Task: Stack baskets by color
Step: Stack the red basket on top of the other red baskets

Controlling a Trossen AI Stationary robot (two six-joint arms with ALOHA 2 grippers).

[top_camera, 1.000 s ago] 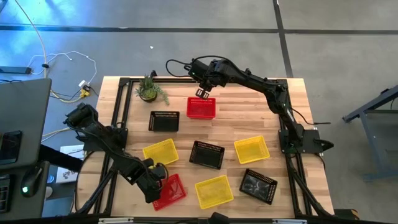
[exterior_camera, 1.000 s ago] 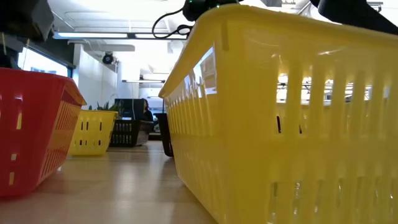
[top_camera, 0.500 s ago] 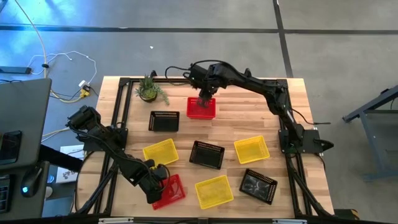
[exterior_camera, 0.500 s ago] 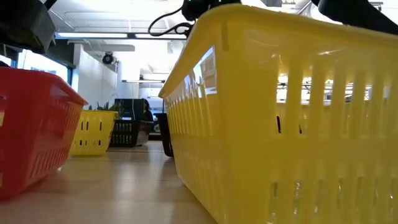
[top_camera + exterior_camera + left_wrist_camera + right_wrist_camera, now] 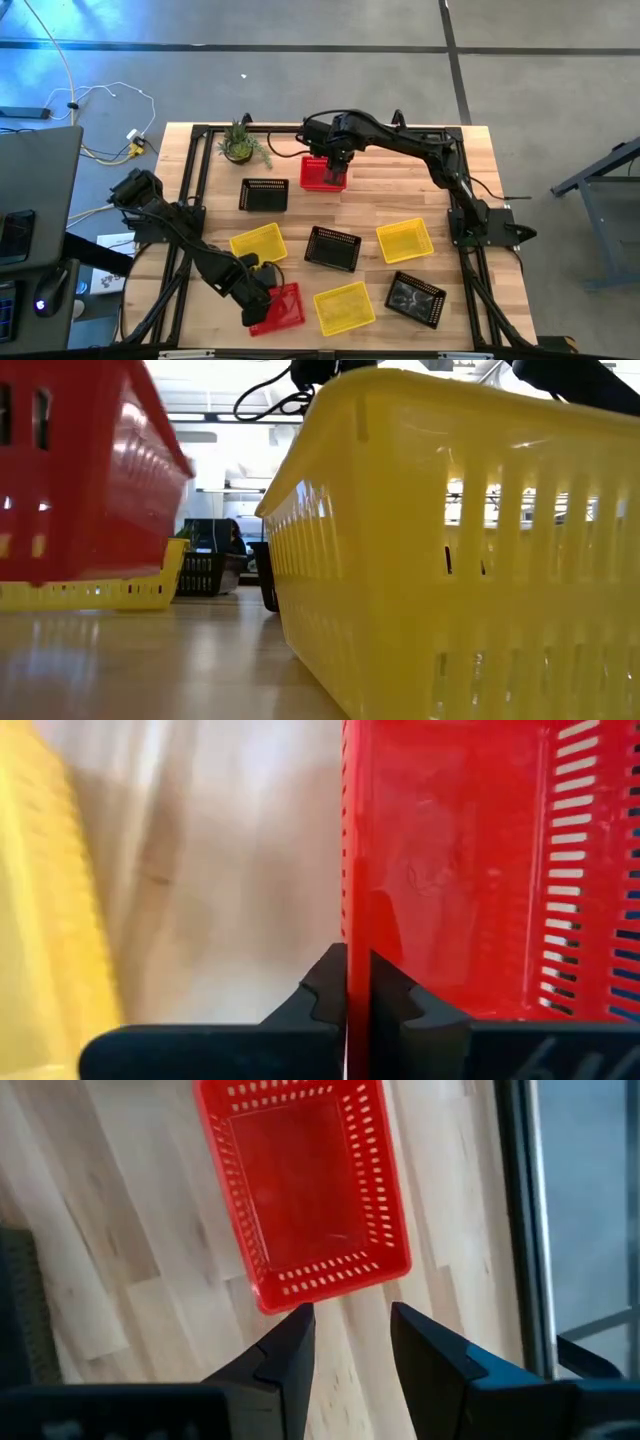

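Near the lower left of the high view, the left gripper point(image 5: 262, 300) largely hides the edge of a red basket point(image 5: 281, 310), its fingers point(image 5: 330, 990) clamped on the basket's thin wall while the arm reaches low across the table point(image 5: 470, 165). At upper centre, the right gripper point(image 5: 336, 172) hovers half-spread over a second red basket point(image 5: 318, 176), its arm bent downward. Both baskets are perforated and rectangular; other yellow and black baskets lie scattered between.

Red slotted baskets point(image 5: 324, 174), yellow baskets point(image 5: 404, 240), black mesh baskets point(image 5: 264, 194), pale striped wood table point(image 5: 400, 190)
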